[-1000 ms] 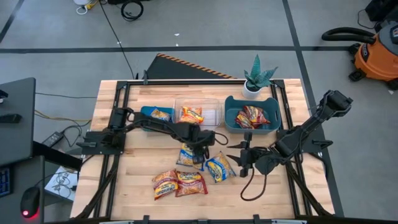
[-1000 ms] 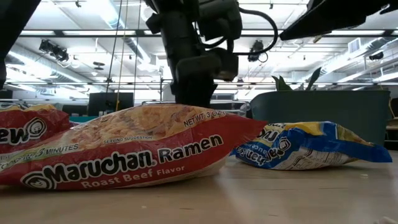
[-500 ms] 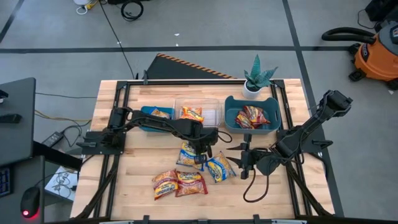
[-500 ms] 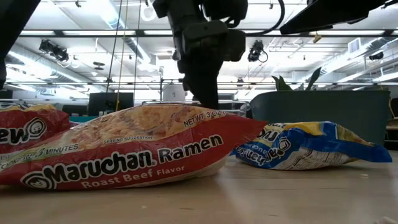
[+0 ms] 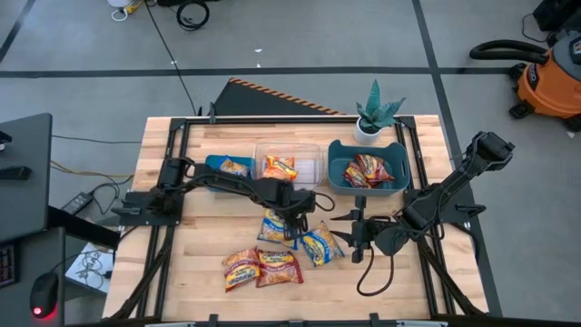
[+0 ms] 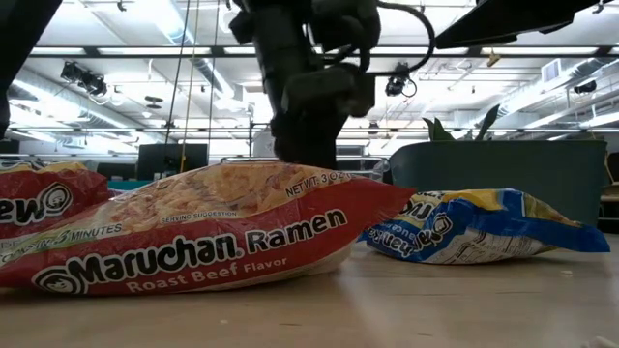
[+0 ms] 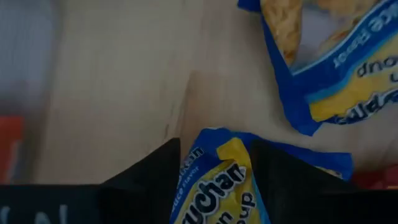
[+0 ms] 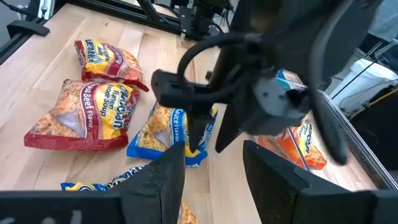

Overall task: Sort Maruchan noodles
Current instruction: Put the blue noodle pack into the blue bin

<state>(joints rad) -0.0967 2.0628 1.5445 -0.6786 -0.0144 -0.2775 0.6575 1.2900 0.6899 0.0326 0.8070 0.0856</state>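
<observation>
Several Maruchan packets lie flat on the wooden table. Two red ones (image 5: 241,269) (image 5: 279,266) are near the front, and the roast-beef one fills the low view (image 6: 193,232). Two blue-and-yellow ones lie mid-table (image 5: 274,226) (image 5: 320,243). My left gripper (image 5: 296,210) points down at the far right end of the first blue-and-yellow packet (image 7: 217,180), part open around it. My right gripper (image 5: 349,229) hovers open and empty just right of the second one (image 8: 99,180). More packets sit in the bins. My left gripper has one end of the blue-and-yellow packet (image 7: 214,158) between its two fingers (image 7: 155,171), which come from above and point down. The packet's printed face fills the gap between them. Its other end (image 8: 158,140) lies on the table.
Along the far side stand a small teal bin (image 5: 211,163) with a blue packet, a clear bin (image 5: 309,165) with an orange one, and a larger teal bin (image 5: 336,173) with red packets. A potted plant (image 5: 377,113) stands behind them. Bare wood lies near the front right.
In the low view my left gripper turned and shifted a little sideways, then came most of the way back, staying low over the blue-and-yellow packet. The packets lie where they were.
</observation>
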